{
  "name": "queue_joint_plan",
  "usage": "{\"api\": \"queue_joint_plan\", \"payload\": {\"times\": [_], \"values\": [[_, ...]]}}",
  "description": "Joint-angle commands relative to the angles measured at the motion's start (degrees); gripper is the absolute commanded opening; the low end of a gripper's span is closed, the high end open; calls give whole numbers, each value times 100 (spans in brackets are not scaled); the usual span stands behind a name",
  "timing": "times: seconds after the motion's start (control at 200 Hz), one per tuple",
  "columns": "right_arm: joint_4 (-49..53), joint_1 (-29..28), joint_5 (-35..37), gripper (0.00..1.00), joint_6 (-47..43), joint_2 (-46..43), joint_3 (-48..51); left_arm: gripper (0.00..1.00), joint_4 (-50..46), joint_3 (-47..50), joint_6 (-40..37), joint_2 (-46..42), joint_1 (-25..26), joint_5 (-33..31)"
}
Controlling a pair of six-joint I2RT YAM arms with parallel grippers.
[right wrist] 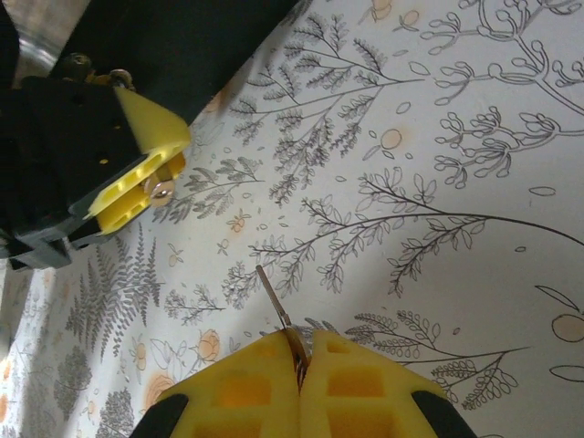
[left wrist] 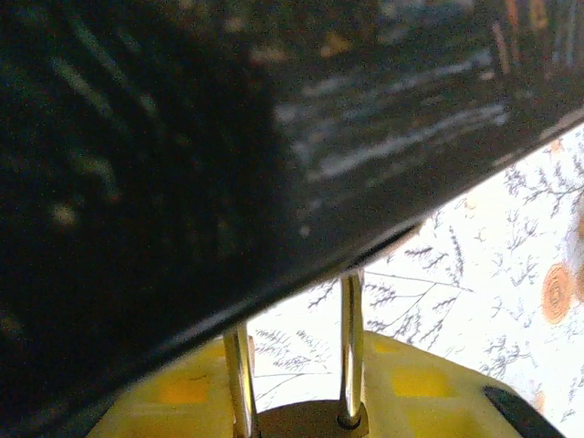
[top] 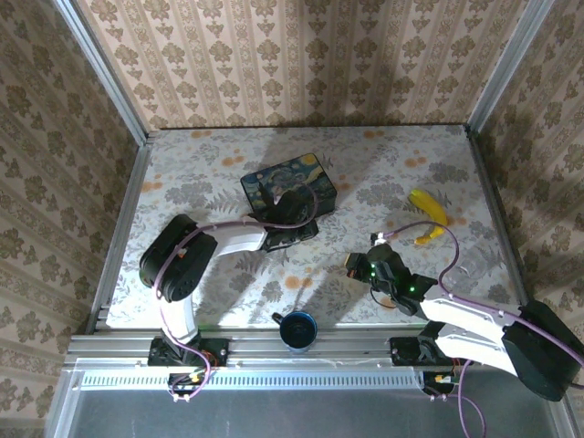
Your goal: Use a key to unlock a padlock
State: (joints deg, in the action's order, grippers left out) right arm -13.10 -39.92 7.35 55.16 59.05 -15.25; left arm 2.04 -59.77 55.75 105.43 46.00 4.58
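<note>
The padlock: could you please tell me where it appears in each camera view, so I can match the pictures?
Top external: too small to tell, at the left tool by the dark blue box.
Left wrist: bottom centre, the padlock below the box edge.
Right wrist: upper left, between the left tool's yellow fingers.
Shared landmark: the box.

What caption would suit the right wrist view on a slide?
Right gripper shut on the key, its blade not yet at the padlock held in the left gripper.
</note>
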Motion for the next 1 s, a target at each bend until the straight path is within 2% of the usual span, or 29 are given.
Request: {"api": "queue_joint_plan", "payload": {"times": [0.0, 0.15, 0.345, 0.48, 0.735, 0.995], "values": [[2, 15, 244, 0, -148, -63, 74, 0, 471, -323, 426, 70, 21, 184], [-831, 84, 41, 0, -360, 283, 111, 0, 479, -282, 687, 57, 22, 184], [-2836, 537, -1022, 0, -708, 1341, 132, 0, 386, -250, 1095, 74, 23, 134], [-3839, 624, -1425, 0, -848, 2024, 51, 0, 486, -246, 1343, 110, 14, 173], [-4761, 603, -1160, 0, -503, 3173, -119, 0, 672, -194, 1736, 149, 10, 105], [-5114, 307, -587, 0, -510, 3672, -337, 0, 760, -250, 2006, 283, 14, 200]]}}
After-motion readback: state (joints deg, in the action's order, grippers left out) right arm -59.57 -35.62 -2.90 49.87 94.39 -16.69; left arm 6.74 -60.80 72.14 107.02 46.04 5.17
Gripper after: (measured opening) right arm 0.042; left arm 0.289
